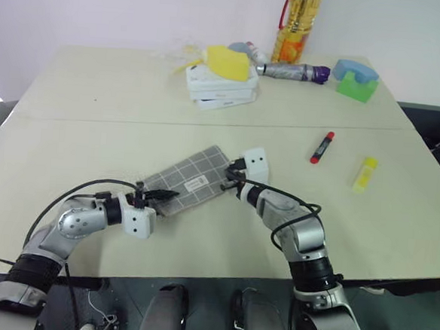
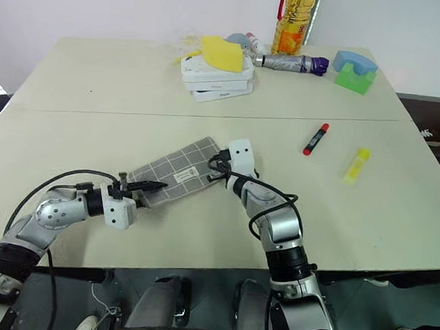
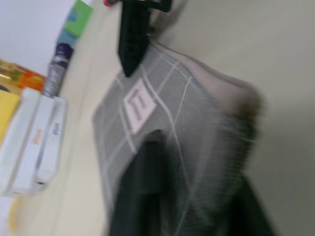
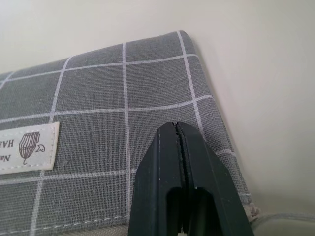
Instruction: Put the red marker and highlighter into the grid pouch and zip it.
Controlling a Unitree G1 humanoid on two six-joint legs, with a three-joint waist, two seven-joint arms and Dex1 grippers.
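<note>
Left fingers (image 2: 152, 185) pinched on the grid pouch (image 2: 176, 171); right fingers (image 4: 178, 129) closed, resting on it.

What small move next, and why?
Probably draw the right claw along the grid pouch's edge to unzip it while the left claw holds the other end: both are shut on it, and the red marker and highlighter lie outside.
</note>
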